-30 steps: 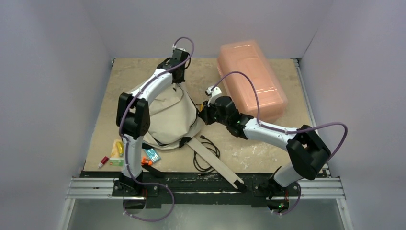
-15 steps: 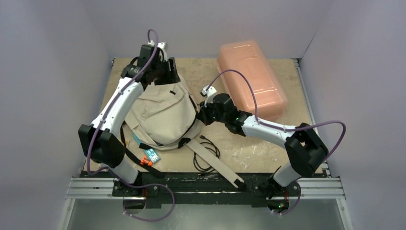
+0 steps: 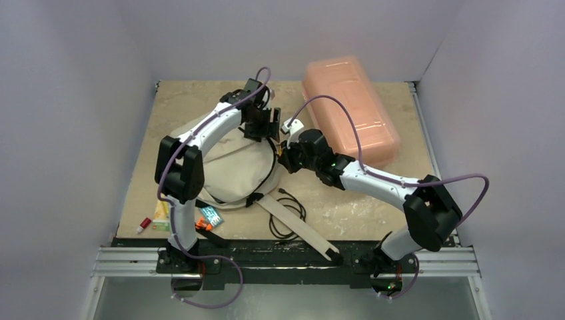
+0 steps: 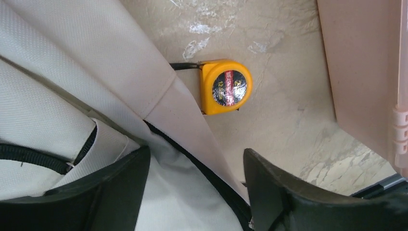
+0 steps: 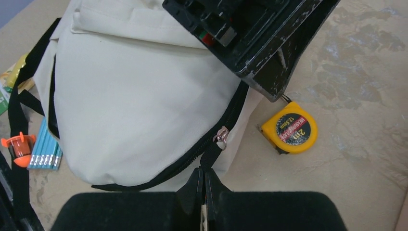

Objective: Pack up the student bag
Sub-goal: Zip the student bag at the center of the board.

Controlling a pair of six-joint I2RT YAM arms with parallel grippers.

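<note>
The beige student bag (image 3: 230,170) lies flat on the table left of centre, its black zipper running along its right edge. My right gripper (image 5: 204,174) is shut on the black zipper pull tab (image 5: 210,156), just below the metal slider (image 5: 221,136); in the top view the right gripper (image 3: 286,159) sits at the bag's right edge. My left gripper (image 4: 195,163) hovers open over the bag's upper right edge, fabric and zipper lying between its fingers (image 4: 120,185) with nothing gripped. In the top view the left gripper (image 3: 269,125) is just beyond the right one.
A yellow tape measure (image 4: 226,86) lies on the table beside the bag's edge. A translucent pink box (image 3: 350,110) stands at the back right. Blue pencils (image 5: 43,150), an orange sharpener (image 5: 17,144), a black cable (image 3: 286,215) and a beige bag strap lie near the front.
My left gripper has opened and let go of the bag. Its arm swung out to the left, then back right over the bag's upper right edge. The right gripper has stayed shut on the pull.
</note>
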